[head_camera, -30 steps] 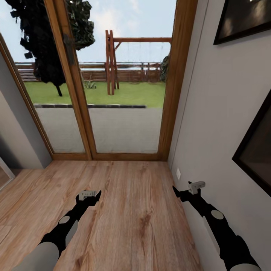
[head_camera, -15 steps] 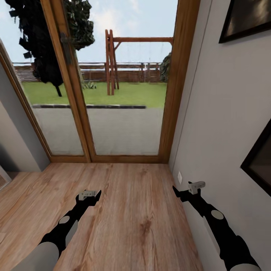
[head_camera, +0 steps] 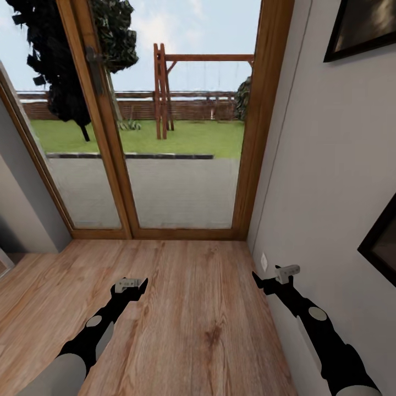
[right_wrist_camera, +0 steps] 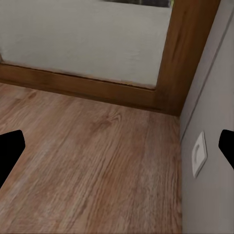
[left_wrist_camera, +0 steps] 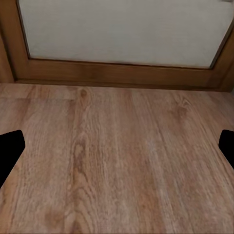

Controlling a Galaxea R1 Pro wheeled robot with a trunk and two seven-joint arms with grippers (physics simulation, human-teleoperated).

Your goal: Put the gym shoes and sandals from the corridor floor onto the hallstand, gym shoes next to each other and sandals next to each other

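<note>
Corridor end: wood-framed glass doors [head_camera: 165, 137] face me, with lawn, a dark tree and a wooden swing frame [head_camera: 165, 91] outside beyond a paved strip.
Floor: the corridor floor [head_camera: 192, 308] is light brown wood-grain plank, running up to the door sill; my wrist views show the same planks meeting the wooden door frame.
Right wall: a grey wall [head_camera: 324, 165] runs along my right side, carrying two dark-framed pictures [head_camera: 363, 27] and a small white wall socket [head_camera: 263, 262] low down near the corner; the right wrist view shows that socket [right_wrist_camera: 199, 154] close by.
Left side: a grey wall edge [head_camera: 22, 198] stands beside the doors.
My left tool [head_camera: 132, 287]: held low over the planks with nothing in it; the left wrist view has its fingertips [left_wrist_camera: 10, 151] at opposite edges, so the jaws stand wide apart.
My right tool [head_camera: 269, 280]: held low just beside the right wall, carrying nothing; its fingertips [right_wrist_camera: 9, 151] sit equally far apart in the right wrist view.
Task things: of these, the floor is what I can see from here.
</note>
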